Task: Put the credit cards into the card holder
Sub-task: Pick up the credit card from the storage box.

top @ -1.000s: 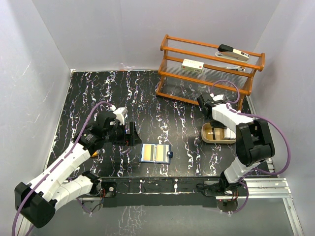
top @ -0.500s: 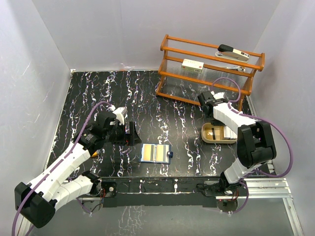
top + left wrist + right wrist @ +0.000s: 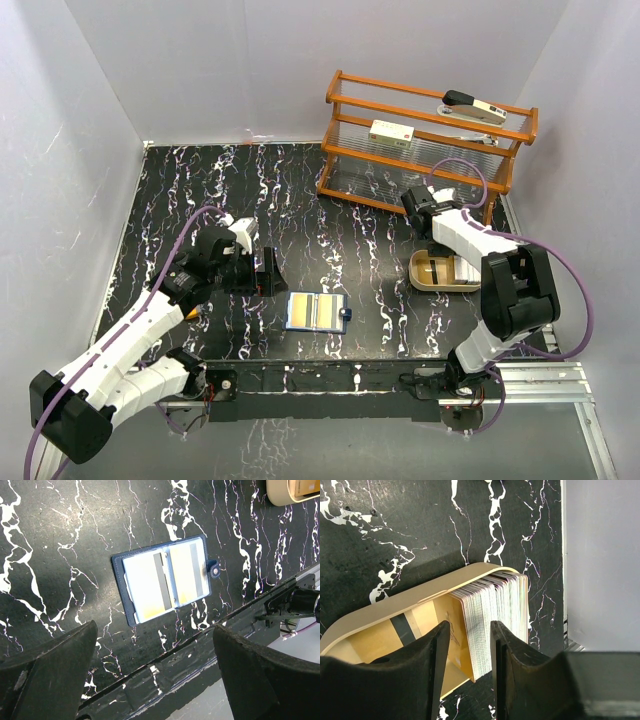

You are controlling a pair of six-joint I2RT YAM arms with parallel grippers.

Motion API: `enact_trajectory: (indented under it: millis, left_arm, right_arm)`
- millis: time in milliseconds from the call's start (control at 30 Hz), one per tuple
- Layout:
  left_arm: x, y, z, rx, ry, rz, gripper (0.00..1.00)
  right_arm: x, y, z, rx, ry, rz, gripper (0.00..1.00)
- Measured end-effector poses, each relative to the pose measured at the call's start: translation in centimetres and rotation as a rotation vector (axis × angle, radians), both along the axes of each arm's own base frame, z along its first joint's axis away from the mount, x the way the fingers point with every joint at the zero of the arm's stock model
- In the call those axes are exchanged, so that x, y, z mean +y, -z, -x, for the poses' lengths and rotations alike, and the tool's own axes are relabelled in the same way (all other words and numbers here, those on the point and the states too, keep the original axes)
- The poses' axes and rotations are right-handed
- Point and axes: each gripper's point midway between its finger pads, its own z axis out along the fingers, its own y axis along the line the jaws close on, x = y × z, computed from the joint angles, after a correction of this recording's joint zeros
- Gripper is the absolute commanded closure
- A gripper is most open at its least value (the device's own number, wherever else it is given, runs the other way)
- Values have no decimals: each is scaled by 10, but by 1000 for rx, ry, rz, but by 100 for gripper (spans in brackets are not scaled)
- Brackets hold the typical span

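Watching the card holder [image 3: 317,311] lying flat and open at lower centre of the overhead view, snap tab pointing right. Counting two striped cards [image 3: 165,577] already sitting in its pockets, side by side. Finding the left gripper [image 3: 155,632] hovering above it, fingers spread wide, grasping nothing. Swinging over to the right side of the table: catching the right gripper [image 3: 467,630] poised over the beige tray [image 3: 395,606], fingers parted only narrowly, lining up with the front of the upright stack of credit cards [image 3: 495,605]. Not seeing any card pinched between them. Judging the job as partly done: two in, plenty waiting in the tray. Expecting a pluck from the stack next, and needing care in separating just one card.
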Motion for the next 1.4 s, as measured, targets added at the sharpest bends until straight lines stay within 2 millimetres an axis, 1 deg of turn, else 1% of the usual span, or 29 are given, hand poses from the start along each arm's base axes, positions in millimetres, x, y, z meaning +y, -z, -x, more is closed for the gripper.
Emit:
enact_trajectory:
  millis: [233,333,567,867,1200,1267,1400]
  left_arm:
    - [1,0,-1,-2,-3,-3,1]
    - [1,0,-1,-2,-4,-4,1]
    - [1,0,-1,-2,-4,-4,1]
    - [1,0,-1,-2,-4,-4,1]
    - [1,0,-1,-2,-4,-4,1]
    - [1,0,-1,-2,-4,-4,1]
    - [1,0,-1,-2,-4,-4,1]
  right_arm:
    - [-1,8,1,17,1,8,65]
    - [-2,9,1,23,3,19,69]
    - [-5,7,1,21,7,40,79]
    - [-5,7,1,20,6,39,86]
    - [-5,5,0,12,7,37,96]
    - [-5,3,0,7,7,34,100]
    - [-2,0,-1,-6,2,12,100]
